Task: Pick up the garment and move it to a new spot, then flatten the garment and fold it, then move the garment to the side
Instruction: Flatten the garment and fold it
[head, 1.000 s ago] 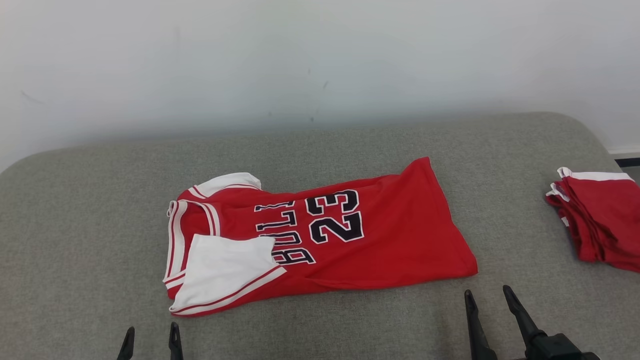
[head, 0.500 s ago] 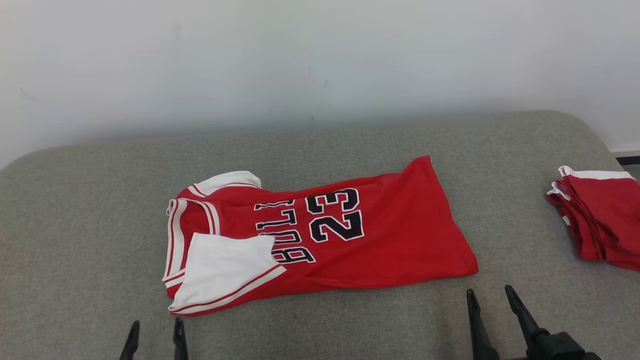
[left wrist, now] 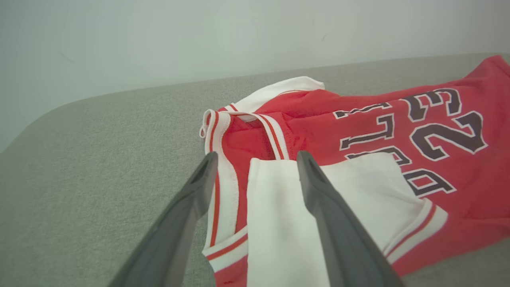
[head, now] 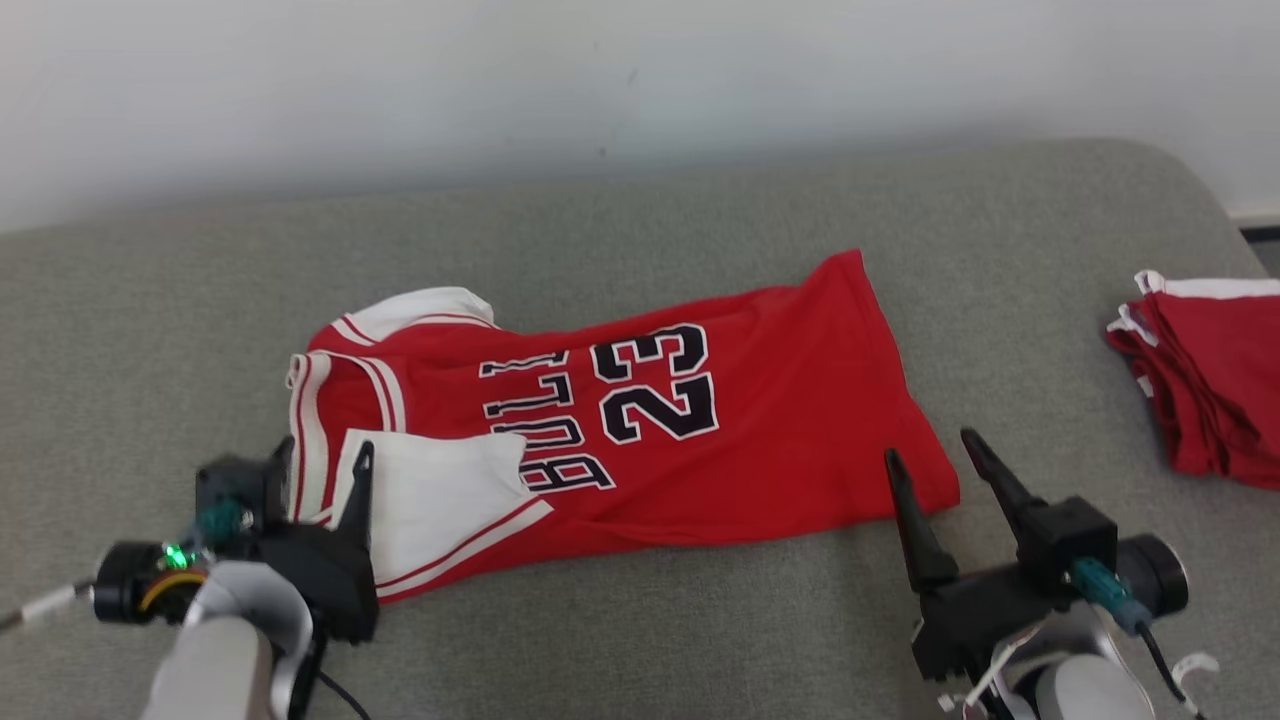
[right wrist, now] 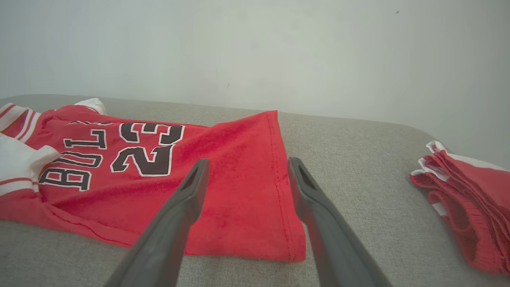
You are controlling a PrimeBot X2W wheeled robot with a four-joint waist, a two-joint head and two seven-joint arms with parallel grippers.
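The red jersey (head: 760,420) is lying across the middle of the grey cushion (head: 600,230), collar end toward the robot's left and hem toward its right. The left gripper (head: 322,450) is hovering with fingers spread wide at the white sleeve and collar trim. The right gripper (head: 928,444) is sitting just as wide at the hem corner, neither one pinching any cloth.

head: high, looked down | left wrist: low, near jersey (left wrist: 310,111) left end | right wrist: low, near right end | shared: jersey
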